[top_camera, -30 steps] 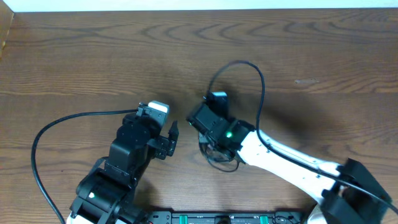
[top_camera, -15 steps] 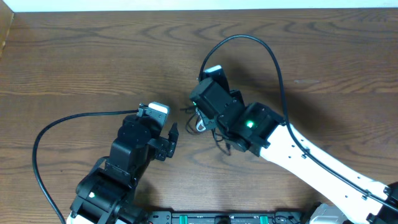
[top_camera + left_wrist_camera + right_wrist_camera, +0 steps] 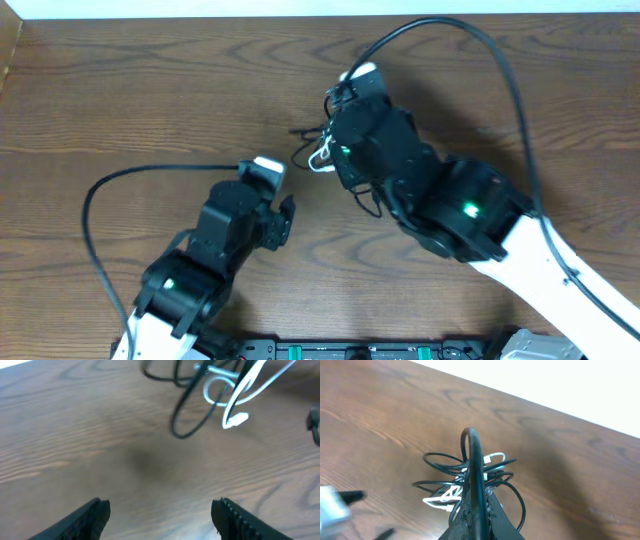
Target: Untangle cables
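Right gripper (image 3: 476, 506) is clamped on the cables (image 3: 470, 477). One black loop arches up between its closed fingers (image 3: 495, 522); the rest of the tangle, black plus a white cord (image 3: 440, 501), is bunched just ahead of the tips. The bundle is off the table (image 3: 150, 80). Left gripper (image 3: 162, 512) is spread wide, holding nothing, high over bare wood. The tangle is ahead of it and apart, a black loop (image 3: 236, 420) hanging lowest. Overhead, the cables sit between both grippers, tight against the right one.
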Tool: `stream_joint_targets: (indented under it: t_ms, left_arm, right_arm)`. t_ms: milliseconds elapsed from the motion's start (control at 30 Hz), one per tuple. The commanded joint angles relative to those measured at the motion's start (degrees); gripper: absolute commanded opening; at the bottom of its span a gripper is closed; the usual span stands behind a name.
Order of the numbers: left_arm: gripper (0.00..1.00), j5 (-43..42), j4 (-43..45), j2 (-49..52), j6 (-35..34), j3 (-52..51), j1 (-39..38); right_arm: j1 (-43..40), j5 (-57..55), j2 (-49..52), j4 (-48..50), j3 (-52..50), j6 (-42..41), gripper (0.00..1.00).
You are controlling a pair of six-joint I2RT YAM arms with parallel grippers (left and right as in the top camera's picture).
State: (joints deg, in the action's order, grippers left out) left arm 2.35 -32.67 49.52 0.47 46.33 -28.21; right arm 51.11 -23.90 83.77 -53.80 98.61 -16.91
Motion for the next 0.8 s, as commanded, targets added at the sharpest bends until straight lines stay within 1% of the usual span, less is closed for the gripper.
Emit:
stream_joint_targets:
  t_ms: [0, 33, 167, 333, 433, 567, 633, 700, 733, 767]
  left_arm:
    - [0.71, -4.28, 3.26, 3.15, 2.14, 0.79, -0.13]
    - [0.71, -5.03, 4.50, 3.98, 3.43, 0.79, -0.13]
    - [0.79, -7.26, 9.03, 6.51, 8.83, 0.79, -0.13]
    - [0.80, -7.32, 12.98, 7.91, 14.56, 0.79, -0.11]
    - [0.81, -7.30, 15.04, 8.31, 16.04, 0.79, -0.11]
    - [0.80, -7.32, 17.66, 9.03, 16.02, 0.79, -0.13]
    - [0.77, -7.32, 18.56, 9.55, 16.02, 0.79, -0.11]
    - [0.68, -7.32, 19.30, 10.08, 16.02, 0.79, -0.13]
    - [0.64, -7.32, 19.61, 10.34, 16.02, 0.79, -0.11]
    - [0.58, -7.32, 20.00, 10.56, 16.04, 0.79, -0.11]
  right_arm:
    - [-0.13, -1.42, -1.40, -0.31, 1.51, 1.33, 0.01]
    - [-0.13, -1.42, -1.49, -0.72, 1.51, 1.31, 0.01]
    - [-0.13, -1.42, -1.68, -2.47, 1.51, 1.31, 0.01]
    - [-0.09, -1.14, -1.92, -3.78, 1.53, 1.31, 0.01]
    - [0.02, -0.66, -2.51, -4.37, 1.53, 1.31, 0.01]
    - [0.37, 2.43, -4.42, -4.81, 1.53, 1.33, 0.01]
    - [0.37, 4.24, -5.68, -4.90, 1.53, 1.31, 0.01]
    - [0.37, 5.88, -6.91, -4.90, 1.53, 1.31, 0.01]
    - [0.37, 6.62, -7.58, -4.87, 1.53, 1.33, 0.01]
    - [0.37, 7.41, -8.35, -4.90, 1.53, 1.33, 0.01]
